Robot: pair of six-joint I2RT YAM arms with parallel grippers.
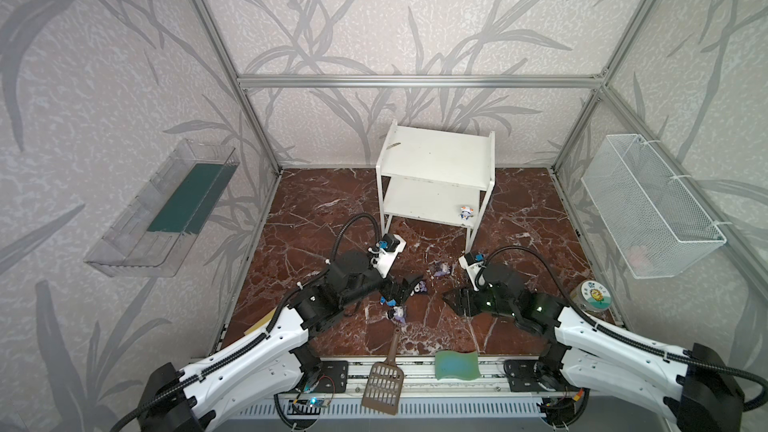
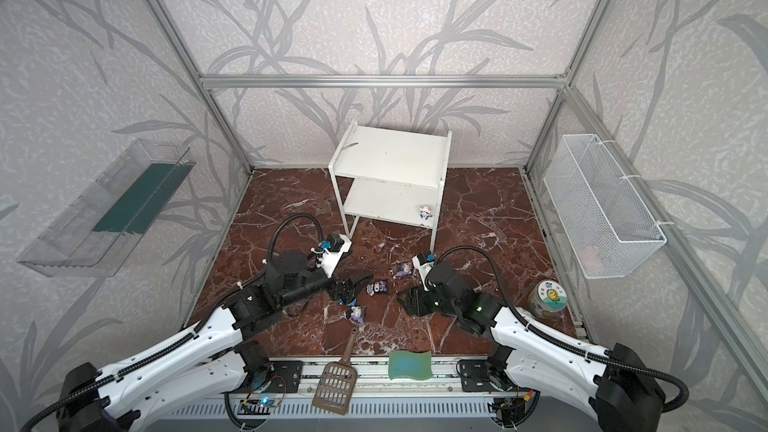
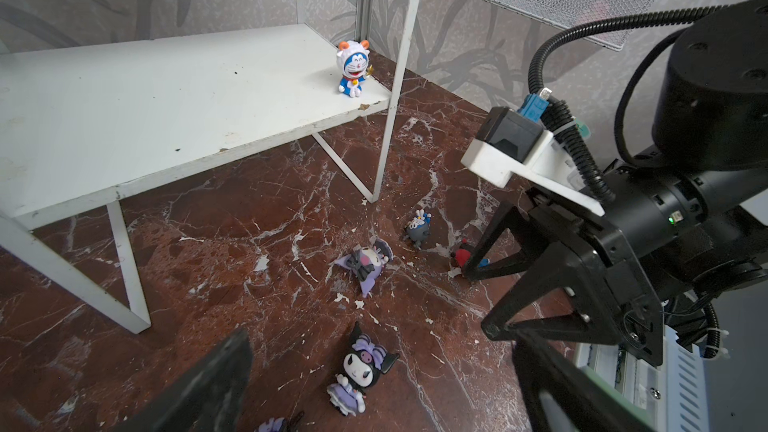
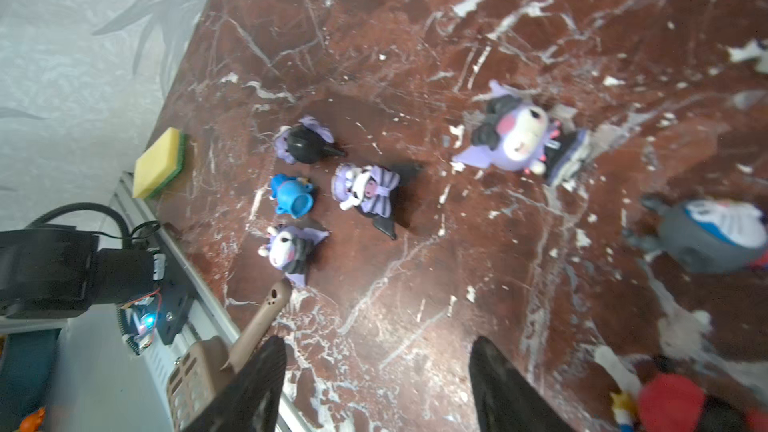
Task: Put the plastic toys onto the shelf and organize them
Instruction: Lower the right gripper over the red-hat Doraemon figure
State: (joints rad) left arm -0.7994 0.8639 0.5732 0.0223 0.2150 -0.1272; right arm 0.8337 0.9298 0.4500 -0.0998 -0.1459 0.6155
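Nearer arm: left end effector (image 2: 354, 287), jaws at widest, empty. Purple-black figurine (image 2: 377, 288) lies flat on surface (image 2: 478, 201) just at its 3 o'clock, body axis roughly along reach. Opposite, right end effector (image 2: 404, 303) part-open, empty. Target shelf (image 2: 390, 151) at 12 o'clock — one blue-white toy (image 2: 424, 213) on lower board.

White-hooded fig (image 3: 353, 70) stands upright nr corner of shelf (image 3: 166, 97).

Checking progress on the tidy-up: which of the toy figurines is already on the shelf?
The blue-white figurine in the white hood, upright at a corner of the shelf's lower board. Every other visible figurine is on the marble floor.
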